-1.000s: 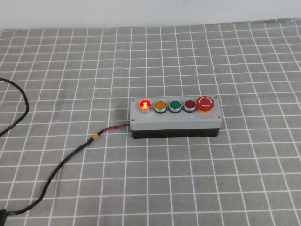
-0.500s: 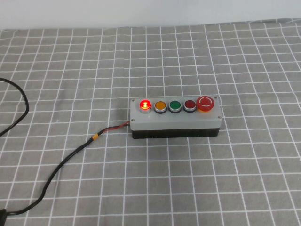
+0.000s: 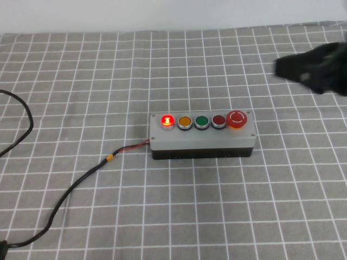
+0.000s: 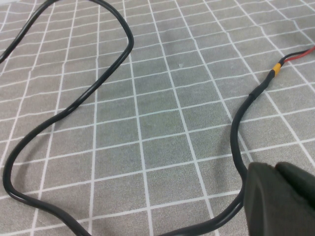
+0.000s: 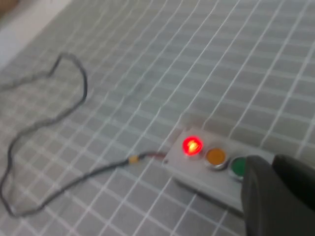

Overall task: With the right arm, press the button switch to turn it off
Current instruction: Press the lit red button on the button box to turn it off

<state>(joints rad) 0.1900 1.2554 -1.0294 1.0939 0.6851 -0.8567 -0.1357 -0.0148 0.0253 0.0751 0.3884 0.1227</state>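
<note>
A grey switch box (image 3: 201, 135) sits near the middle of the counter (image 3: 81, 81), which is covered by a grey cloth with a white grid. Along the top of the box runs a row of 5 round controls. From my left to my right they are a glowing red lamp button (image 3: 168, 120), an amber button (image 3: 185, 122), a green button (image 3: 201, 122), a dark red button (image 3: 218, 121) and a large red mushroom stop (image 3: 237, 119). A black cable (image 3: 65, 197) leaves the left end of the box and curls away over the cloth toward my left.

My right tool (image 3: 314, 67) shows as a dark blurred shape at the far right of the counter, beyond the box and well apart from it, touching nothing. I cannot tell whether it is wide or narrow. From its own camera the tool (image 5: 275, 191) fills a corner, with the lit lamp button ahead of it.

My left tool (image 4: 278, 196) is out of the high view. Its own camera shows it low over the cable, probably parked, and I cannot tell its state either.

As I judge it, 0 of the pressing is done. The red light is on, so the switch has not been turned off. What is left is the approach, the press and a dark lamp.
</note>
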